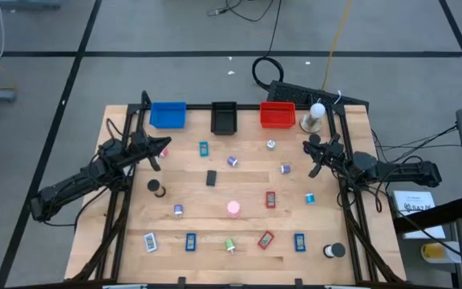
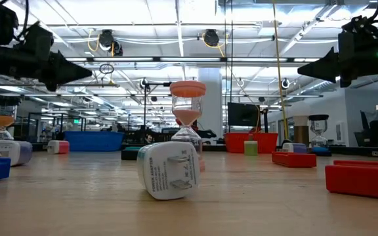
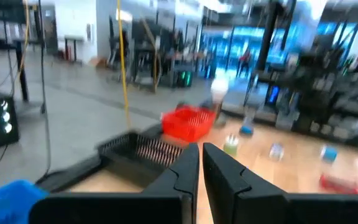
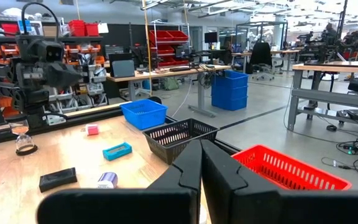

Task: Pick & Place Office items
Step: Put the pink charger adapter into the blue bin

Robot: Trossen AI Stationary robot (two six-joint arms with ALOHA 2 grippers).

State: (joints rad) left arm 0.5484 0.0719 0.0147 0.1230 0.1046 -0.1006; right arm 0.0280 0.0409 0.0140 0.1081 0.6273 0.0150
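Both arms raised over the back half of the bench (image 1: 239, 249): left hand (image 1: 156, 157) near the blue tray (image 1: 168, 115), fingers nearly together and holding nothing; right hand (image 1: 314, 166) near the white ball-topped stand (image 1: 314, 117) beside the red tray (image 1: 277, 115), fingers pressed shut, also holding nothing. Office items lie scattered loose across the wood, none in a tray: pink hourglass (image 1: 233, 209) at centre, black block (image 1: 211, 178) behind it, red rectangle (image 1: 270, 199) to its right, green cylinder (image 1: 230, 244) and blue rectangles (image 1: 191, 241) along the front row. Black tray (image 1: 224, 118) sits between the blue and red ones at the back edge.
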